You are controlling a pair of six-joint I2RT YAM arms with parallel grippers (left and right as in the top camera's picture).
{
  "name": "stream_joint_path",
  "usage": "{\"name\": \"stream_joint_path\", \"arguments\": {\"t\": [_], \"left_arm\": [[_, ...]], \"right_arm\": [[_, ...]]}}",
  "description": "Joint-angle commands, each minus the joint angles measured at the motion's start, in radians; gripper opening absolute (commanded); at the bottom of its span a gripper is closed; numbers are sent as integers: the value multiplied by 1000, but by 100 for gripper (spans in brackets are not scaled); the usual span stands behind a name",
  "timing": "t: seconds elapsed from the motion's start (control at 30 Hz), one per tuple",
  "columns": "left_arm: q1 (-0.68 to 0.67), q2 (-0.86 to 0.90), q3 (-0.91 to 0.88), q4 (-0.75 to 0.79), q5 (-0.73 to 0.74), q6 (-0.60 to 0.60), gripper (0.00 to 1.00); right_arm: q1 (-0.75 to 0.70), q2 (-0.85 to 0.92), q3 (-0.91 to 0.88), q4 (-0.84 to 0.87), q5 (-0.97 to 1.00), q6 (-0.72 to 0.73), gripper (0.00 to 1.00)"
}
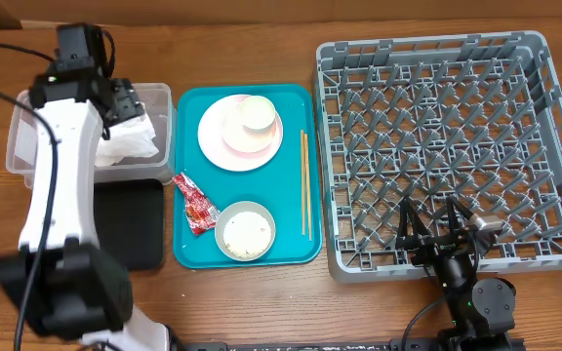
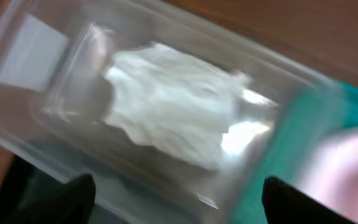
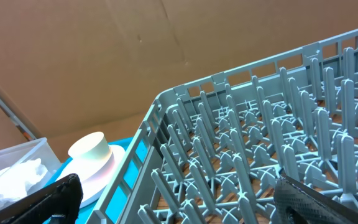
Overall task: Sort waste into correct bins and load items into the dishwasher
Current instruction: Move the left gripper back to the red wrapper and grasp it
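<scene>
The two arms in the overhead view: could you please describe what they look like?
The left arm has white shells between black joints, with a thin black cable alongside. The right arm is black all over, with slim dark fingers and a black cable at its base.

Rack (image 1: 326, 166) interior open, pegs (image 1: 427, 136) only; L arm (image 1: 61, 166) overhangs tub (image 1: 18, 136) & black tray (image 1: 140, 229); teal tray (image 1: 191, 117) crowded

Two plates (image 1: 234, 146), two chopsticks (image 1: 304, 185), one cup (image 1: 259, 114), one bowl (image 1: 245, 231), one napkin (image 1: 130, 144), one packet (image 1: 193, 203).
</scene>
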Motion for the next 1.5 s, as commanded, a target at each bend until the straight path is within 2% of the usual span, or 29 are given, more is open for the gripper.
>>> {"name": "stream_joint_path", "arguments": {"t": [0.0, 0.03, 0.07, 0.13, 0.27, 0.33, 0.53, 0.7, 0.87, 1.1, 1.2, 1.27, 1.3, 1.33, 1.4, 1.47], "left_arm": [[-48, -109, 35, -143, 465, -61, 87], [-60, -114, 35, -195, 514, -60, 87], [-72, -115, 35, -243, 529, -60, 82], [-96, -110, 32, -320, 516, -35, 59], [-143, -107, -14, -404, 517, 37, 26], [-159, -107, -40, -442, 518, 36, 4], [-229, -116, -138, -426, 509, -43, 4], [-291, -116, -207, -424, 406, -153, 4], [-338, -134, -272, -427, 367, -211, 4], [-351, -149, -322, -406, 184, -410, 4], [-351, -149, -336, -365, 158, -439, 7], [-351, -148, -347, -319, 159, -440, 12], [-351, -146, -353, -298, 158, -443, 30], [-351, -146, -360, -277, 158, -447, 38], [-351, -143, -380, -229, 159, -461, 46], [-351, -142, -397, -201, 158, -473, 47]], "right_arm": [[-7, -10, -10, 6, 1, -1, 100], [-7, -10, -10, 6, 1, -1, 100], [-7, -10, -10, 6, 1, -1, 100], [-7, -10, -10, 6, 1, -1, 100], [-7, -10, -10, 6, 1, -1, 100], [-7, -10, -10, 6, 1, -1, 100], [-7, -10, -10, 6, 1, -1, 100], [-7, -10, -10, 6, 1, -1, 100], [-7, -10, -10, 6, 1, -1, 100], [-7, -10, -10, 6, 1, -1, 100], [-7, -10, -10, 6, 1, -1, 100], [-7, -10, -10, 6, 1, -1, 100], [-7, -10, -10, 6, 1, -1, 100], [-7, -10, -10, 6, 1, -1, 100], [-7, -10, -10, 6, 1, -1, 100], [-7, -10, -10, 6, 1, -1, 100]]}}
